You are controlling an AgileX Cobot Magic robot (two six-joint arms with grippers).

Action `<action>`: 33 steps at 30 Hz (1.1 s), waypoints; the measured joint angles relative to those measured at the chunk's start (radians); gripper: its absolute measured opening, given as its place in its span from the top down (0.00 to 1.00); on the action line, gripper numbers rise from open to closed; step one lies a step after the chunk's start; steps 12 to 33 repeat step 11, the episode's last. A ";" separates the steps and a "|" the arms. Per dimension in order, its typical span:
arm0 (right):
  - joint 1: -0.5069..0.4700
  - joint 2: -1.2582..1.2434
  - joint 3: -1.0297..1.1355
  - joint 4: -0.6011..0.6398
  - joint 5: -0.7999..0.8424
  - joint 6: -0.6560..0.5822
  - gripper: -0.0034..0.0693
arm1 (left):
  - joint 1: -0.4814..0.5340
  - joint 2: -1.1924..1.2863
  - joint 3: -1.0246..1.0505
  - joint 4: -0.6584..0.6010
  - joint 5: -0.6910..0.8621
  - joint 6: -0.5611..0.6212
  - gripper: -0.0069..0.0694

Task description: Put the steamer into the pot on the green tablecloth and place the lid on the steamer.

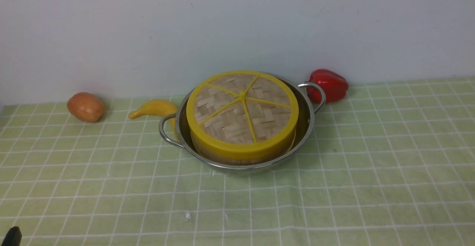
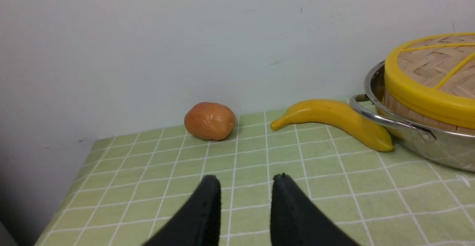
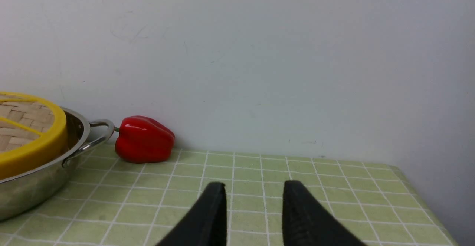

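The pot stands on the green cloth, toward the back wall, both loop handles showing. The steamer sits inside it; only a band of its bamboo wall shows below the lid. The lid rests on the steamer, yellow rim all round, five spokes meeting at the hub, its face tilted slightly toward the front camera.

My left pincer: two black fingers apart, cloth visible between them, nothing in the gap. It hangs over bare cloth, well apart from the pot. In the front view only a dark tip shows at the lower left corner.

My right pincer: fingers likewise parted, cloth between, holding nothing. It is over cloth to the right of the pot, well clear of it.

Potato at left near the wall. Banana lies between potato and pot, one end close against the pot's left handle. Red pepper just beside the right handle, by the wall.
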 joint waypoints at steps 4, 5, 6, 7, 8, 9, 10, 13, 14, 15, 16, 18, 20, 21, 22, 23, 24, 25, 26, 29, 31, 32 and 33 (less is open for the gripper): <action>0.000 0.000 0.000 0.000 0.000 0.000 0.62 | 0.000 0.000 0.000 0.000 0.000 0.000 0.66; 0.000 0.000 0.000 0.000 0.000 0.005 0.62 | 0.000 0.000 0.000 0.000 0.000 0.000 0.66; 0.000 0.000 0.000 0.000 0.000 0.013 0.62 | 0.000 0.000 0.000 0.000 0.000 0.000 0.66; 0.000 0.000 0.000 0.000 0.000 0.019 0.62 | 0.000 0.000 0.000 0.000 0.000 0.000 0.66; 0.000 0.000 0.000 0.000 0.000 0.021 0.62 | 0.000 0.000 0.000 0.000 0.000 0.000 0.66; 0.000 0.000 0.000 0.000 0.000 0.023 0.62 | 0.000 0.000 0.000 0.000 0.000 0.000 0.66; 0.000 0.000 0.000 0.000 0.000 0.024 0.62 | 0.000 0.000 0.000 0.000 0.000 0.000 0.66; 0.000 0.000 0.000 0.000 0.000 0.025 0.62 | 0.000 0.000 0.000 0.000 0.000 0.000 0.66; 0.000 0.000 0.000 0.000 0.000 0.025 0.62 | 0.000 0.000 0.000 0.000 0.000 0.000 0.66; 0.000 0.000 0.000 0.000 0.000 0.025 0.62 | 0.000 0.000 0.000 0.000 0.000 0.000 0.66; 0.000 0.000 0.000 0.000 0.000 0.025 0.62 | 0.000 0.000 0.000 0.000 0.000 0.000 0.66; 0.000 0.000 0.000 0.000 0.000 0.025 0.62 | 0.000 0.000 0.000 0.000 0.000 0.000 0.66; 0.000 0.000 0.000 0.000 0.000 0.025 0.62 | 0.000 0.000 0.000 0.000 0.000 0.000 0.66; 0.000 0.000 0.000 0.000 0.000 0.025 0.62 | 0.000 0.000 0.000 0.000 0.000 0.000 0.66; 0.000 0.000 0.000 0.000 0.000 0.025 0.62 | 0.000 0.000 0.000 0.000 0.000 0.000 0.66; 0.000 0.000 0.000 0.000 0.000 0.025 0.62 | 0.000 0.000 0.000 0.000 0.000 0.000 0.66; 0.000 0.000 0.000 0.000 0.000 0.025 0.62 | 0.000 0.000 0.000 0.000 0.000 0.000 0.66; 0.000 0.000 0.000 0.000 0.000 0.025 0.62 | 0.000 0.000 0.000 0.000 0.000 0.000 0.66; 0.000 0.000 0.000 0.000 0.000 0.025 0.62 | 0.000 0.000 0.000 0.000 0.000 0.000 0.66; 0.000 0.000 0.000 0.000 0.000 0.025 0.62 | 0.000 0.000 0.000 0.000 0.000 0.000 0.66; 0.000 0.000 0.000 0.000 0.000 0.025 0.62 | 0.000 0.000 0.000 0.000 0.000 0.000 0.66; 0.000 0.000 0.000 0.000 0.000 0.025 0.62 | 0.000 0.000 0.000 0.000 0.000 0.000 0.66; 0.000 0.000 0.000 0.000 0.000 0.025 0.62 | 0.000 0.000 0.000 0.000 0.000 0.000 0.66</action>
